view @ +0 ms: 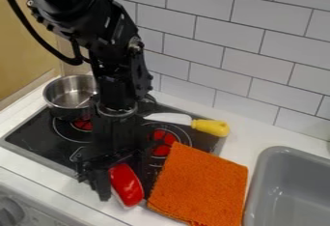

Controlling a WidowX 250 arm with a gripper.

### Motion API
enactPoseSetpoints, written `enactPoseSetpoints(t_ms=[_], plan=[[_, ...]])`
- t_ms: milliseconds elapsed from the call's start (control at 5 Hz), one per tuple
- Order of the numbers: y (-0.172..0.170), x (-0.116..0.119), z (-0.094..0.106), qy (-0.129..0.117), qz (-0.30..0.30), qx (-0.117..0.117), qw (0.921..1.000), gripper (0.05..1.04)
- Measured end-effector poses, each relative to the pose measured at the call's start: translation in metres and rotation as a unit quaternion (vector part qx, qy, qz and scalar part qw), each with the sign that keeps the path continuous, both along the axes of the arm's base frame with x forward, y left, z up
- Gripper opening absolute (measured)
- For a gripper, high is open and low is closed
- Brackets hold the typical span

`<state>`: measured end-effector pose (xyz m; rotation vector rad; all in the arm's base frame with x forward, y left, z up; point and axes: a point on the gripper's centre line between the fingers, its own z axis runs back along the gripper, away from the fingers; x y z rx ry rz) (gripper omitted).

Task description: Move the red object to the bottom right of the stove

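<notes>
My gripper (124, 184) hangs over the near edge of the black stove (38, 132), left of the orange cloth. It is lowered beside the red object (129, 187), which sits tilted on the stove. The red object has a smooth, curved face and a pale edge along its lower left side. Its lower end is over the stove's front rim, close to the white counter. The arm and gripper cover the middle of the stove and the upper part of the red object.
A metal pot (67, 94) stands at the stove's back left. Behind the gripper lies a knife with a yellow handle (211, 127). The orange cloth (201, 186) overlaps the stove's right side, with a grey sink (290, 191) beyond it. A tiled wall (206, 51) rises behind.
</notes>
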<state>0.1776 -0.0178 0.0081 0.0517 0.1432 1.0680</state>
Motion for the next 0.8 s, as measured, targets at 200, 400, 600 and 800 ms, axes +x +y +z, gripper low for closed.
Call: enactPoseSetpoints(t_ms=[200, 400, 600, 800], plan=[[0.003, 0.005, 0.010, -0.005, -0.007, 0.006, 0.9999, 1.023], [0.006, 0.014, 0.024, -0.019, -0.009, 0.005, 0.9998, 1.002], [0.007, 0.023, 0.041, -0.024, -0.019, 0.006, 0.9995, 0.998], [0.013, 0.035, 0.053, -0.018, -0.075, 0.020, 0.9968, 0.999]])
